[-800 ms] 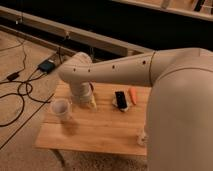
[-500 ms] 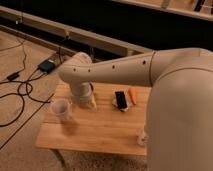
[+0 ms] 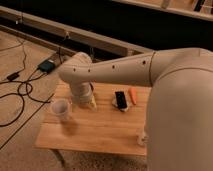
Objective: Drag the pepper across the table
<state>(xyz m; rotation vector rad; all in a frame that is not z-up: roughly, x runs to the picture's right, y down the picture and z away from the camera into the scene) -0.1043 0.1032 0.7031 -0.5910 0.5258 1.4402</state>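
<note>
The gripper point(image 3: 89, 101) is hanging low over the table point(image 3: 100, 131), likely positioning for a table-level drag, its grip impossible to tell, while the pepper point(image 3: 133, 95) is lying untouched to its right, just past the black phone point(image 3: 121, 99).

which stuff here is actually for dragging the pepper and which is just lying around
For the job: small orange tapered pepper; pale wooden plank table; claw, low over the table's left part, apart from the pepper.
Lying about: black phone on white base; pale translucent cup; small white bottle; dark box on the floor.
</note>
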